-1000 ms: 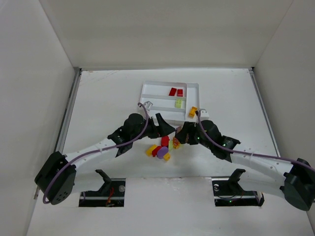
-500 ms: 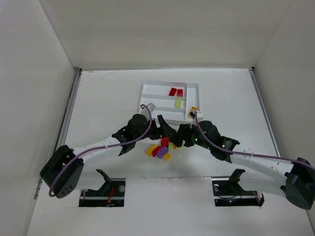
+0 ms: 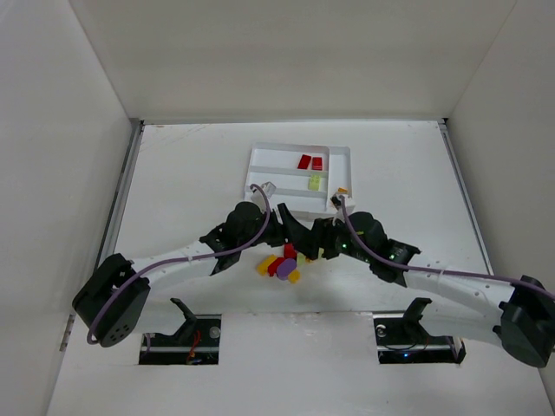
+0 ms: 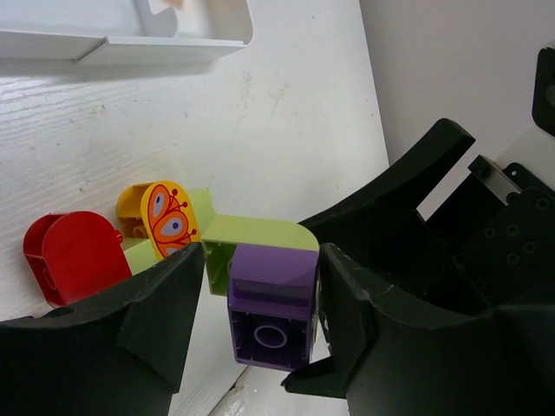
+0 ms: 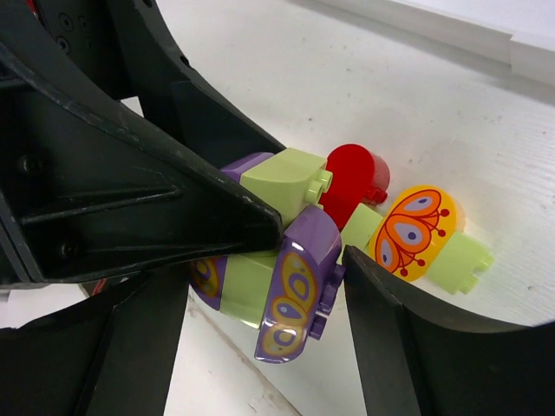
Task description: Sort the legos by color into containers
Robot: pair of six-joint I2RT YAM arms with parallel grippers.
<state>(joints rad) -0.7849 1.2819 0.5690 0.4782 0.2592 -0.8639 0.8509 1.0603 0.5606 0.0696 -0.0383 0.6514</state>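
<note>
My left gripper (image 4: 260, 295) reaches for the joined legos that my right gripper holds above the table, its jaws round an upturned purple brick (image 4: 270, 303). The right finger lies against the brick and a narrow gap shows on the left. A lime brick (image 4: 251, 234) sits just behind it. My right gripper (image 5: 264, 286) holds the joined purple and lime bricks at the same spot, opposite the left. A purple butterfly brick (image 5: 299, 286) stands between its fingers, near the right one. Red (image 4: 74, 256) and orange butterfly (image 4: 165, 217) bricks lie in the pile below. The white tray (image 3: 251, 169) holds red (image 3: 310, 162), lime (image 3: 315, 182) and orange (image 3: 341, 192) bricks.
Both arms meet nose to nose just in front of the tray's near edge (image 4: 130, 39), so their fingers crowd each other. White walls enclose the table on the left, right and back. Two black mounts (image 3: 186, 316) sit at the near edge.
The left gripper has moved slightly right to the bricks held in the right gripper and its jaws have narrowed round the purple brick. The right gripper crept slightly left and kept the same width.
</note>
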